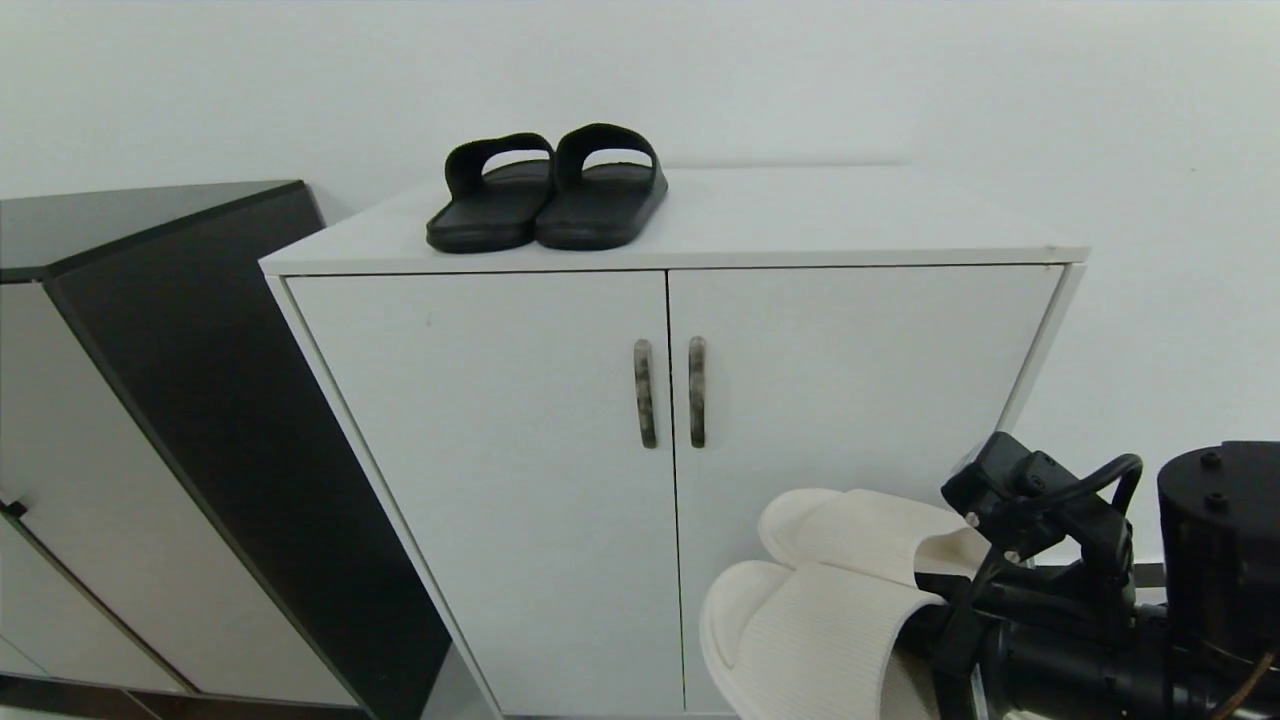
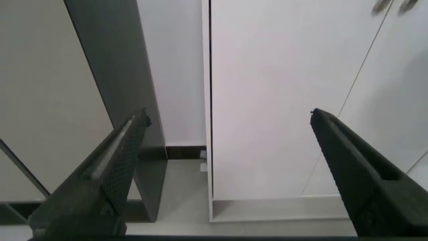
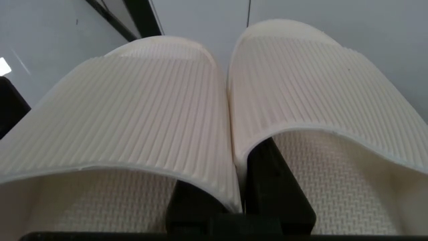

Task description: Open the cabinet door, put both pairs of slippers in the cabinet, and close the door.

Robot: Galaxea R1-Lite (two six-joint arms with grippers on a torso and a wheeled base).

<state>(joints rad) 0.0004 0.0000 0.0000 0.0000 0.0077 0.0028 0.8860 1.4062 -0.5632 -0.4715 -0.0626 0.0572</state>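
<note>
1. White ribbed foam first: the white slippers (image 1: 850, 580) hang as a pair in the right tool (image 1: 945, 610), at 5 o'clock in the head view. They are in front of the lower part of the right door (image 1: 860, 400), with their toes toward 10 o'clock.
2. In the right wrist view that tool is closed on the pair. One dark finger (image 3: 277, 194) sits under each strap and the two inner walls are pinched together between them.
3. The left tool (image 2: 227, 174) is spread wide and holds nothing. It sits low, facing the lower outer corner of the left door (image 1: 480, 460) and the gap beside the dark cabinet (image 1: 200, 400).
4. The black slippers (image 1: 548, 190) lie side by side on top of the white cabinet (image 1: 850, 215), at 11 o'clock from the door handles, heels toward us.
5. Both doors are shut. The left handle (image 1: 645, 392) and the right handle (image 1: 697, 390) stand just beside each other at the centre seam, each with its long axis upright, 12 to 6 o'clock.
6. We judge the task to be at its first step, opening a door.
7. The relation that matters is this. The handles lie at about 11 o'clock from the loaded right tool and near it, but that tool is full. The free left tool must rise and travel toward the seam.
8. Its fingers should close across the handle's narrow width, one on each side of the upright bar.
9. The two handles are close together, so a wide-open tool could catch both. We would narrow it before closing.
</note>
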